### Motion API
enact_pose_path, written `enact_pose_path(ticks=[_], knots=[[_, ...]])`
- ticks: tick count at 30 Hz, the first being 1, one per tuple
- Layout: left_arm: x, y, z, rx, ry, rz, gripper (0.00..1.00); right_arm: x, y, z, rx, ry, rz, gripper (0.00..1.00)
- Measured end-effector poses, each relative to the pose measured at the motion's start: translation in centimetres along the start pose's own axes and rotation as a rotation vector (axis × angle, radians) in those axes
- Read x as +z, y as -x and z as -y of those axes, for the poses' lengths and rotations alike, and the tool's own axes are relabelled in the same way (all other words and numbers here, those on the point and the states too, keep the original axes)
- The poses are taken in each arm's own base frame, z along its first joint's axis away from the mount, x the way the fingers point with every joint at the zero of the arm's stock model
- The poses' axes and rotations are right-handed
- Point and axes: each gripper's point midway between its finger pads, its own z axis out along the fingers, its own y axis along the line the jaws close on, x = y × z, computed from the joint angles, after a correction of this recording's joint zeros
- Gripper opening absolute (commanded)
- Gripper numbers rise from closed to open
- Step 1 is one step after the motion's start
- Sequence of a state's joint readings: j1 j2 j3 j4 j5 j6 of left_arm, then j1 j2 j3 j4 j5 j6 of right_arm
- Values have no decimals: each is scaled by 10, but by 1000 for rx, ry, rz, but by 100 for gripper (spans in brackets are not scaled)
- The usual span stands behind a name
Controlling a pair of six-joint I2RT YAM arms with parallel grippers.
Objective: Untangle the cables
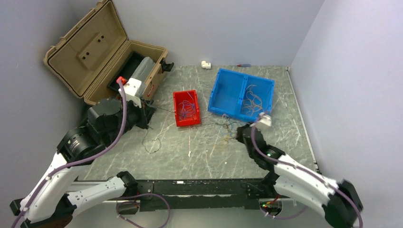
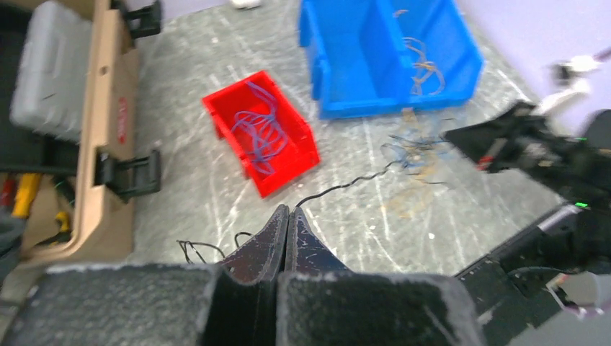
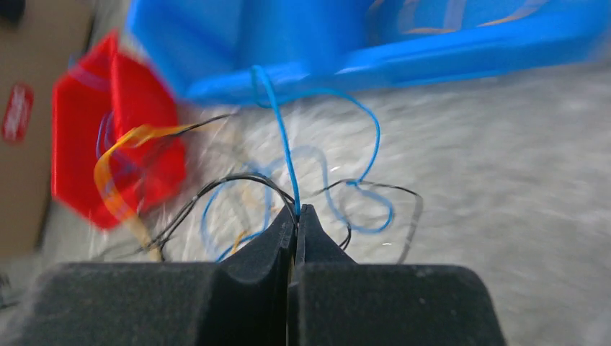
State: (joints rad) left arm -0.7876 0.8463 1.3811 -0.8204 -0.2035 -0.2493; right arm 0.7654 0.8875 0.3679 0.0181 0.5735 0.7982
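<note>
Blue cable [image 3: 282, 140], apparently nipped, in right pincer [image 3: 296, 210]

No words, numbers or brand marks could be read in any view. The only label in sight was a small red sticker [image 2: 124, 119] on the front wall of the tan case [image 2: 108, 72]. Its print was too blurred to make out from either wrist camera.

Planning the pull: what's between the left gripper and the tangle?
One black cable, running from the left gripper to the tangle over bare table; left wrist view.
</note>
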Motion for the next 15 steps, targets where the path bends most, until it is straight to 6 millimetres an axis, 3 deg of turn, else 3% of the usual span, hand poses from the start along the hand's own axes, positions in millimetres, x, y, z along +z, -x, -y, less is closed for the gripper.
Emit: enact_pose_path(ticks=[6,15], knots=[[-5,-13,-32,-36,165,-17,0,-42,52,78,315,-227,224,0],[1,-35,-48,-51,264,-78,0,-76,59,131,353,-486,290,0]])
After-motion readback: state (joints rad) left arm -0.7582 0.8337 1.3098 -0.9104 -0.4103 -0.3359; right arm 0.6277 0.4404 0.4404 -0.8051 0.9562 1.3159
